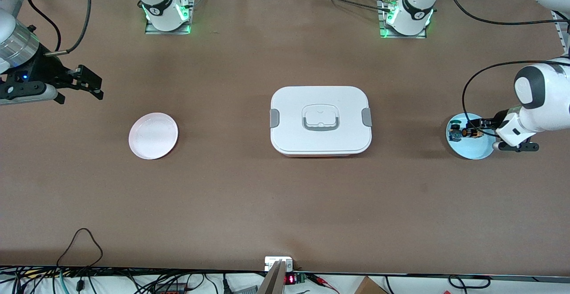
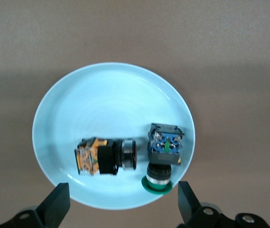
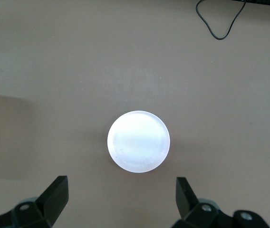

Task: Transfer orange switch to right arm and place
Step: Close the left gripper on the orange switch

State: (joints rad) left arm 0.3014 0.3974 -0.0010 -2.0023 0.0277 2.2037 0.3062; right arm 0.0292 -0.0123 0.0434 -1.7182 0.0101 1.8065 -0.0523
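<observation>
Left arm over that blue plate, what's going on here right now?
The left gripper hovers open over the light blue plate at the left arm's end of the table, jaws spread, holding nothing. The orange switch lies on its side on the plate beside a blue switch, so no pick-up has happened yet. The right gripper waits open in the air at the right arm's end, near the empty pink plate. A closed white box sits mid-table.

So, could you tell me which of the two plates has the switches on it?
The light blue plate under the left gripper holds the orange switch and the blue one; the pink plate is bare.
</observation>
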